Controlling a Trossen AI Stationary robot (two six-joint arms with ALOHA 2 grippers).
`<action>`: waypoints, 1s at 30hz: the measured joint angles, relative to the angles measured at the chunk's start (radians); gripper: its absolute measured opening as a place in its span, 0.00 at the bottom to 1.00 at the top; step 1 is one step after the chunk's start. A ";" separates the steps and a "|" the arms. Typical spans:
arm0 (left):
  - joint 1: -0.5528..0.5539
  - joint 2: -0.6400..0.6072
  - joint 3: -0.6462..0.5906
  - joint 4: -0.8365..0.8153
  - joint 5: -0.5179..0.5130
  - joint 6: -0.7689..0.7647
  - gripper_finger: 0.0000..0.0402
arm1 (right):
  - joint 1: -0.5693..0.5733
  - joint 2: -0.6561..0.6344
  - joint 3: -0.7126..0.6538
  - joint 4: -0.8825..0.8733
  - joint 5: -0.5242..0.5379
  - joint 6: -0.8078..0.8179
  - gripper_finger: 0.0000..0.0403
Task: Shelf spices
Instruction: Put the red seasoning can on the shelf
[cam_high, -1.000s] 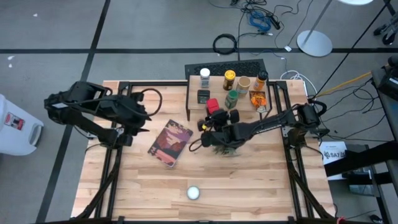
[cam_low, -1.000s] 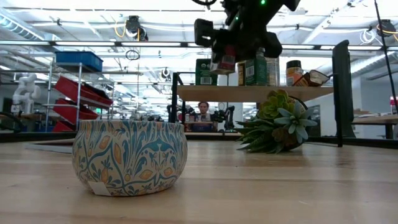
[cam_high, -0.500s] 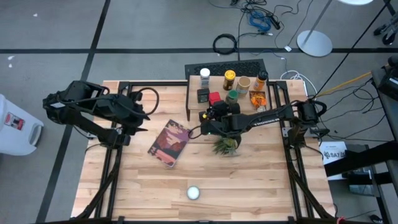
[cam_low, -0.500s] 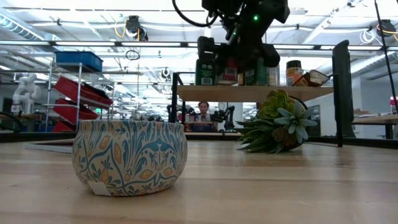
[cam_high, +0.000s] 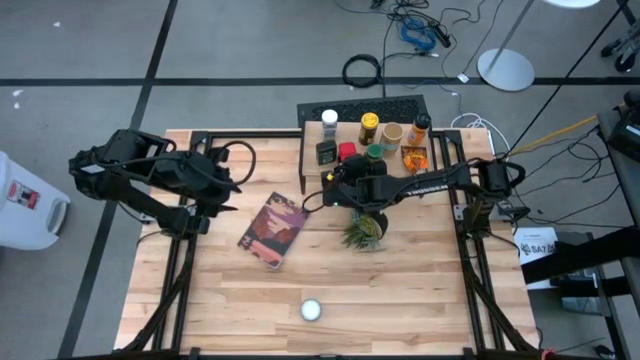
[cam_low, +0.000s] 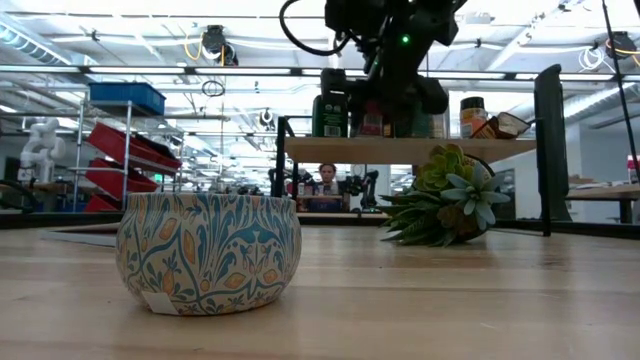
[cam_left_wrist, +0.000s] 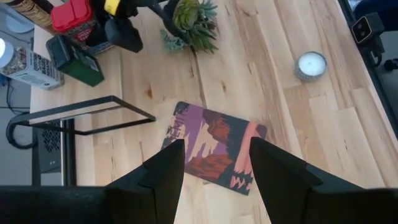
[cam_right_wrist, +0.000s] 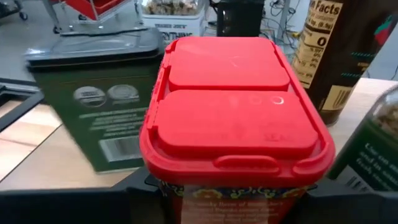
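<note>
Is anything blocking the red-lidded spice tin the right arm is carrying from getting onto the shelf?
Nothing visible: the right gripper holds the red-lidded tin at the shelf, between the dark green tin and a green-capped jar.

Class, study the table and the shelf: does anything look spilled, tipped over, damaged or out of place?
Nothing looks spilled or broken. The jars on the shelf stand upright. The right gripper holds the red-lidded tin level beside the dark green tin. The potted plant lies tipped on its side; the book and candle sit undisturbed on the table.
</note>
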 joint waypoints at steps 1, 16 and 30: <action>0.000 0.000 0.000 0.000 0.000 0.000 0.48 | -0.007 0.000 0.000 0.000 -0.010 0.000 0.38; 0.000 0.000 0.000 0.000 0.000 -0.016 0.48 | -0.042 0.000 0.000 0.008 -0.044 -0.008 0.38; 0.000 0.000 0.000 0.000 0.000 -0.026 0.48 | -0.026 0.000 0.000 0.005 -0.046 -0.022 0.65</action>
